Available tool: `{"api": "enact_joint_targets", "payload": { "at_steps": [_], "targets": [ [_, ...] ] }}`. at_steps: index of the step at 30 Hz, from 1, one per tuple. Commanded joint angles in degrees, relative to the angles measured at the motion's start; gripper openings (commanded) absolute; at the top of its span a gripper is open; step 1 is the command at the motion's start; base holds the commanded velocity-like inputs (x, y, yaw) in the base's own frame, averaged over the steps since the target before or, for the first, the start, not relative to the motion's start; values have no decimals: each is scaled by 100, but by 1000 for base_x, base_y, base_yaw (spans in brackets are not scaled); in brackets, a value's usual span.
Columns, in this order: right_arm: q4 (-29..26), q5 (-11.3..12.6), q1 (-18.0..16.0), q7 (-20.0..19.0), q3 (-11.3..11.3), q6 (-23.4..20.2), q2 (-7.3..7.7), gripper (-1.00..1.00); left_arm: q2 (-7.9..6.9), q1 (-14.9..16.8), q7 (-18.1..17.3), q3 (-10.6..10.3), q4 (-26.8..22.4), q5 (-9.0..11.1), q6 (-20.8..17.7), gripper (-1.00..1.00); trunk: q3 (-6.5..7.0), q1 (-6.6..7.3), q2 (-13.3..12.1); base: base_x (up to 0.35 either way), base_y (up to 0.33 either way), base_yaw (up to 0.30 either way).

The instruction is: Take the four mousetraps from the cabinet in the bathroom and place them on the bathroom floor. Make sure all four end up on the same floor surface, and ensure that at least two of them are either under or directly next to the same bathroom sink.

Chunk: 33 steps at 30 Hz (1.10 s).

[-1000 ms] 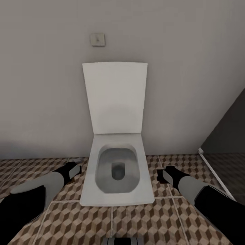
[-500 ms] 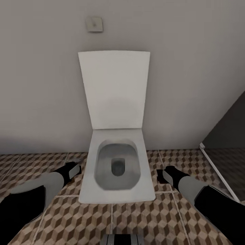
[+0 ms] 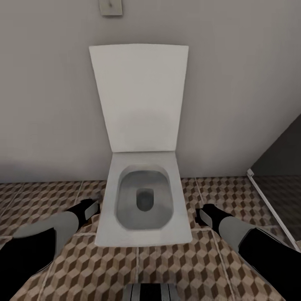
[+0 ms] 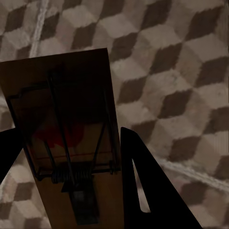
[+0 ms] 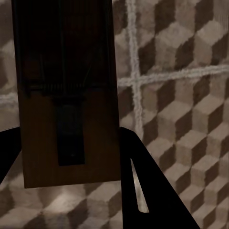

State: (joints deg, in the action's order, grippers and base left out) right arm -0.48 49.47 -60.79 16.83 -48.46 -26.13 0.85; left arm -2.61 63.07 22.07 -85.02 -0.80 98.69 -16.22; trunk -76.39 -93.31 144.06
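From the head view, the robot is facing a white toilet (image 3: pixel 144 200) with its lid up against the wall, and both arms are hanging low over the bathroom floor (image 3: pixel 188 267), one on each side.

In the left wrist view, the left gripper (image 4: pixel 67 157) is squeezing a mousetrap (image 4: pixel 67 138) between its fingers, holding it flat above the tiles so it can be carried.

In the right wrist view, the right gripper (image 5: pixel 67 152) is pinching another mousetrap (image 5: pixel 67 95) the same way, above a pale grout line (image 5: pixel 136 81), likely waiting for a spot near the toilet
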Motion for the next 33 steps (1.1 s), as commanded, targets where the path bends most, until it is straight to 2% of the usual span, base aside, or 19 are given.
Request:
{"api": "enact_joint_targets", "payload": {
  "at_steps": [1, 22, 29, 33],
  "targets": [
    [-5, 71, -3, 24, -50, -18, 1, -100, -3, 4, 17, -51, -8, 19, -31, -100, -27, -1, 3, 0, 0, 0],
    [-10, 46, -3, 30, -60, 3, 11, -100, -64, -16, 21, -41, 77, 26, 30, -100, -492, -55, 32, 0, 0, 0],
    [-14, 45, -3, 3, -67, 425, 14, -100, -76, -27, 19, -41, 86, 19, 39, -100, -647, -73, 41, 0, 0, 0],
    [-14, 43, -3, -18, -70, 512, 23, -100, -136, -31, 23, -44, 95, 19, 45, -100, -647, -73, 41, 0, 0, 0]
  ]
}}
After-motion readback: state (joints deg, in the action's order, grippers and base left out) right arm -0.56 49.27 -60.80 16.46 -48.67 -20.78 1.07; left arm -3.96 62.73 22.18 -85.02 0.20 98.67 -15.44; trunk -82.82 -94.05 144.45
